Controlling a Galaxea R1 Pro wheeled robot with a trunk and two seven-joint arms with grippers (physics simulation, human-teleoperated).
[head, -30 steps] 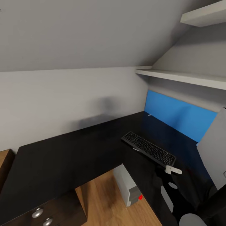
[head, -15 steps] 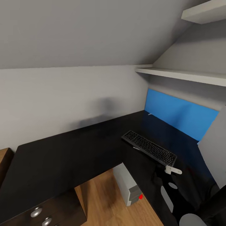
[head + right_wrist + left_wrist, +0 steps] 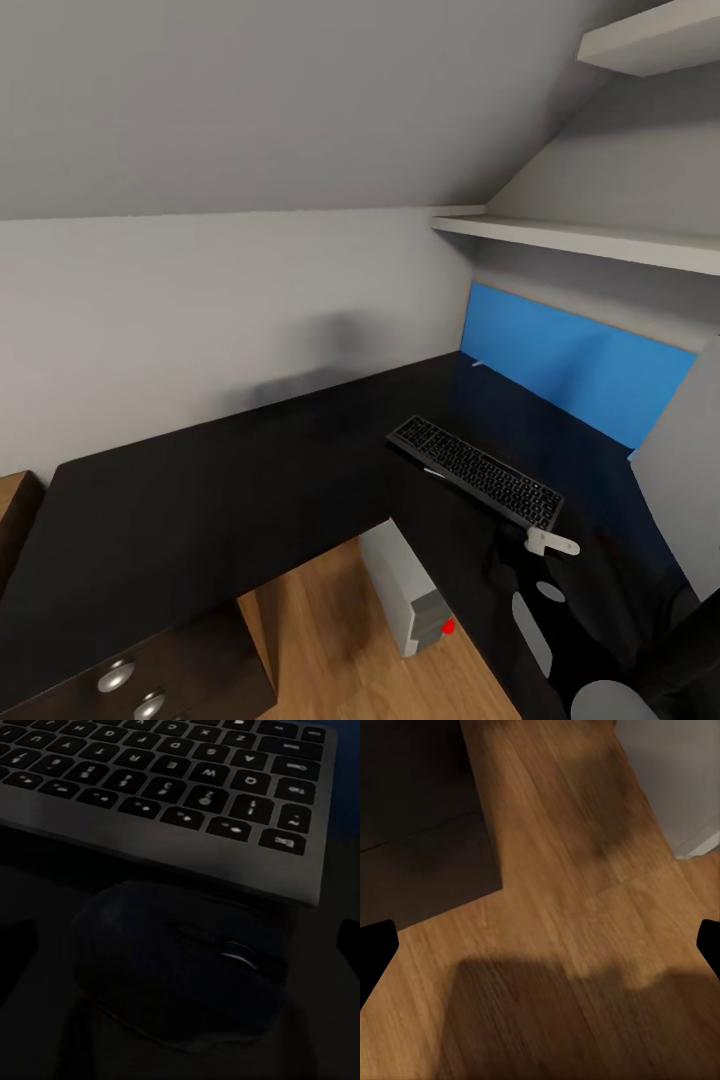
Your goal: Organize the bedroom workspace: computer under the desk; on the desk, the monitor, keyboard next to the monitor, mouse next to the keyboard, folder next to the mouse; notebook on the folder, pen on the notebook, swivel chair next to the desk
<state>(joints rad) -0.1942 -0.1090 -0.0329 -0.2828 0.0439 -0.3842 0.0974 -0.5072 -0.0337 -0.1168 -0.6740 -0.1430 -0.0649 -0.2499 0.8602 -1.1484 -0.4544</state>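
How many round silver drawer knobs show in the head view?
2: both on the dark drawer front at the lower left under the glossy black desk, one round silver knob above the other knob. The picture's edge may hide more below.

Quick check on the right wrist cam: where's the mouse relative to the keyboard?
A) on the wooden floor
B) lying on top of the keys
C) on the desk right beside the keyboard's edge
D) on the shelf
C: in the right wrist view the mouse sits on the dark desk top directly alongside the keyboard frame's edge, with none of it on the keys.
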